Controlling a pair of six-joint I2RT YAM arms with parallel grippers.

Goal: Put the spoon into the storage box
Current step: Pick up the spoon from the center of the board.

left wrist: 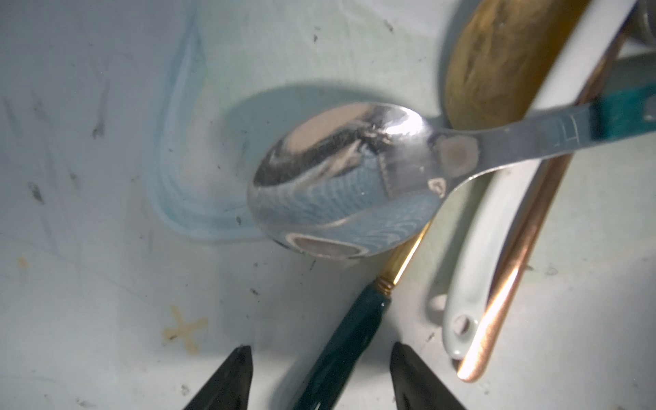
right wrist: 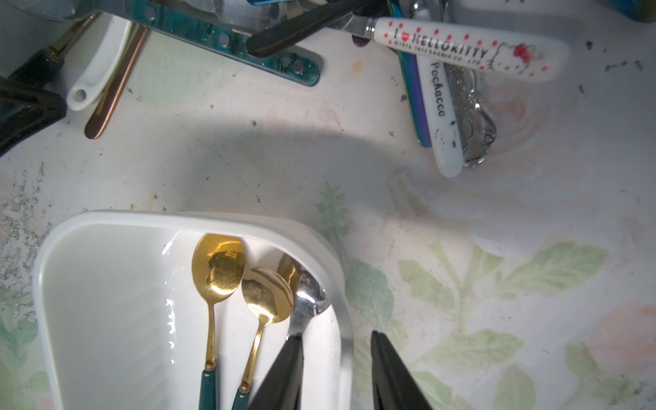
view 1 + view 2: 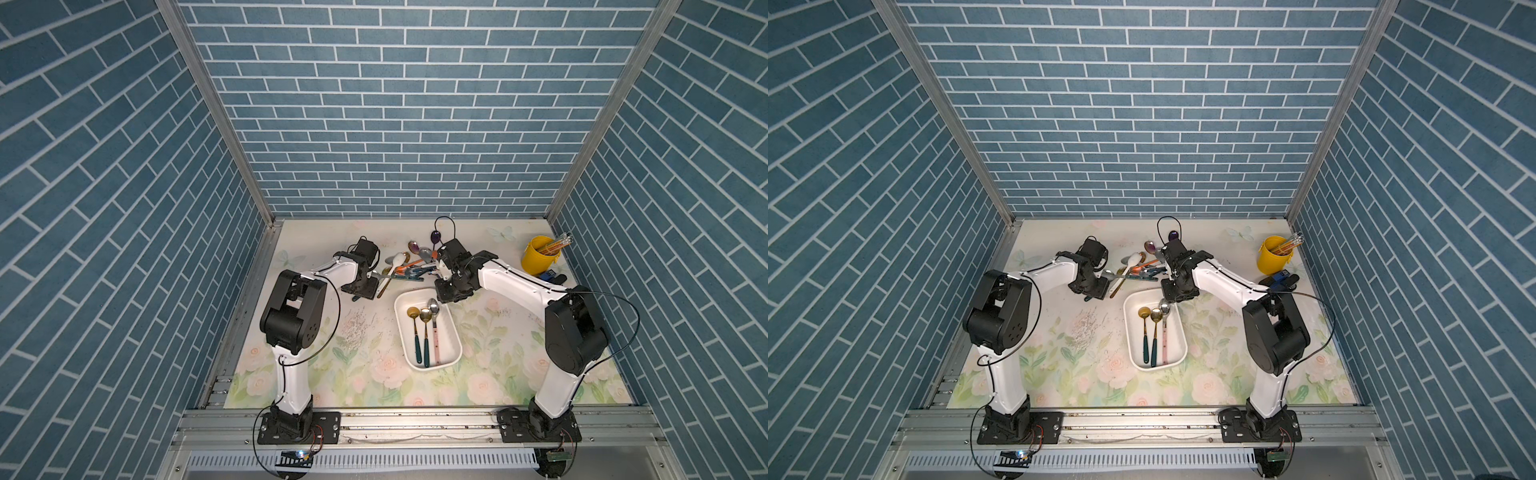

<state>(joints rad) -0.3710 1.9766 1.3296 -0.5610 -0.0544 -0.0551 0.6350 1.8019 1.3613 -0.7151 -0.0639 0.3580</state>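
Left gripper [image 1: 321, 355]: jaws apart, nothing pinched. They stand either side of a dark green handle, with a gap showing on both sides.
Spoon in the gap: the green-handled spoon [image 1: 362, 316] lies flat on the mat. Its handle end is between the jaws, and its gold stem and bowl lead straight ahead of the gripper.
Long axis: in line with the gripper's reach and crosswise to its closing line, so a plain squeeze should catch the handle.
Lying across it: a silver spoon [image 1: 340, 181] sits just ahead of the jaws, its bowl over the gold stem. A lift may drag it along.
Just beside: a white ceramic spoon [image 1: 474, 255] and a copper handle [image 1: 514, 266] lie outside the jaw on the right arm's side, nearly parallel.
Storage box [image 3: 448, 338]: near, to the gripper's right and back toward the arm bases. Its length runs well askew of the spoon's, so a clear turn looks needed.
Box contents: three spoons [image 2: 268, 294], their bowls crowding the far corner. Bare floor shows on the side toward the left gripper.
Right gripper [image 2: 336, 335]: farthest. Its jaws are apart and empty, hanging over that far corner astride the rim.
Nearer arm: the left.
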